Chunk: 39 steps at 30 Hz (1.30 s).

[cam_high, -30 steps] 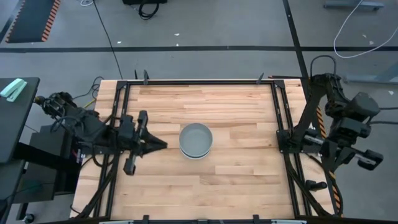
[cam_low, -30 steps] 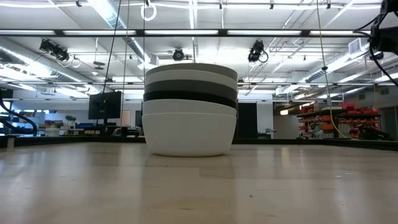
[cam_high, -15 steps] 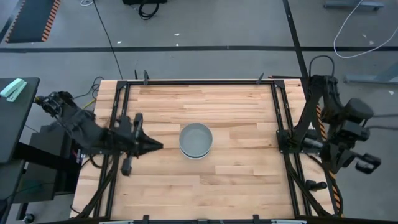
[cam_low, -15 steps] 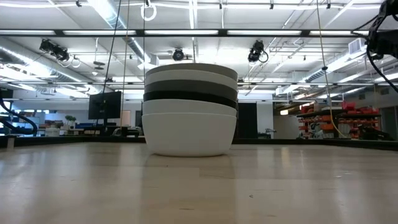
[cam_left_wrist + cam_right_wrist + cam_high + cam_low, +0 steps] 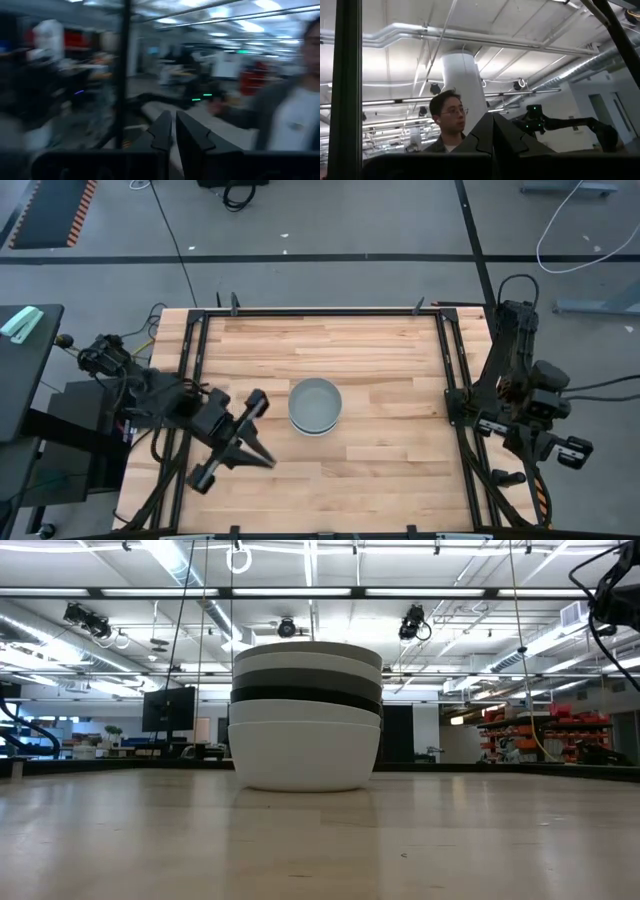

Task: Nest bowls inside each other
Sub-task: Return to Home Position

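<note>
I have the table (image 5: 380,480) with the bowls (image 5: 315,405) nested in one stack at its middle, white at the bottom, grey on top. Left gripper (image 5: 266,462) hangs near the stack's left, fingers narrow and empty. Right gripper (image 5: 492,120) is well right of the stack, off the table, closed on nothing.

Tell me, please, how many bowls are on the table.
6, all nested in one stack on the wooden table. From the bottom: white round bowl, second white bowl, black bowl, dark grey bowl, third white bowl, mid grey bowl on top. Others may hide inside.
</note>
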Motion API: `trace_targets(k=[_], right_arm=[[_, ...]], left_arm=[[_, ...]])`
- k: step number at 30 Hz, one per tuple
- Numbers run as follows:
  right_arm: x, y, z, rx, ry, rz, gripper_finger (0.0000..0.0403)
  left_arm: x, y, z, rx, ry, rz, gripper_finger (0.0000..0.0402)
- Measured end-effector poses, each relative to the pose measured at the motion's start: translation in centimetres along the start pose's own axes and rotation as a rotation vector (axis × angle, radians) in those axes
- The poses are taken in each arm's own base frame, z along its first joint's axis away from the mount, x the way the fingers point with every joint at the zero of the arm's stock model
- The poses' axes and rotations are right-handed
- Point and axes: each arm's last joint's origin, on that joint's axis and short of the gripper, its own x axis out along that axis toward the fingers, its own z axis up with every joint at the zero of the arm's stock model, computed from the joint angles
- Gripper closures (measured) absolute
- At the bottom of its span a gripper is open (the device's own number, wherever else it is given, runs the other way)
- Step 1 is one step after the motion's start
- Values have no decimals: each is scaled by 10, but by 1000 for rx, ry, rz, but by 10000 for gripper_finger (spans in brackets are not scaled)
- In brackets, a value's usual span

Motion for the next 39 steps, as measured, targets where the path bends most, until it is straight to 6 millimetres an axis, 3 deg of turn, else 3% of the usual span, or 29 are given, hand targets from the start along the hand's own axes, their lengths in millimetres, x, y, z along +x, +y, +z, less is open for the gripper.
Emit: trace_targets(k=[6,9,13,22,29,39], right_arm=[[-1,3,1,-17,3,122,391],[-1,5,1,-12,10,170,391],[-1,5,0,100,30,169,391],[-2,5,2,56,21,188,391],[-18,10,25,-78,-76,419,391],[-41,6,45,-96,-63,424,391]], left_arm=[[-9,4,10,51,-12,-308,373],[-10,7,12,77,-10,-376,369],[-13,8,14,9,-1,-372,362],[-13,17,12,-36,42,-333,371],[-41,32,34,-7,9,-294,369],[-46,57,31,-58,86,-223,366]])
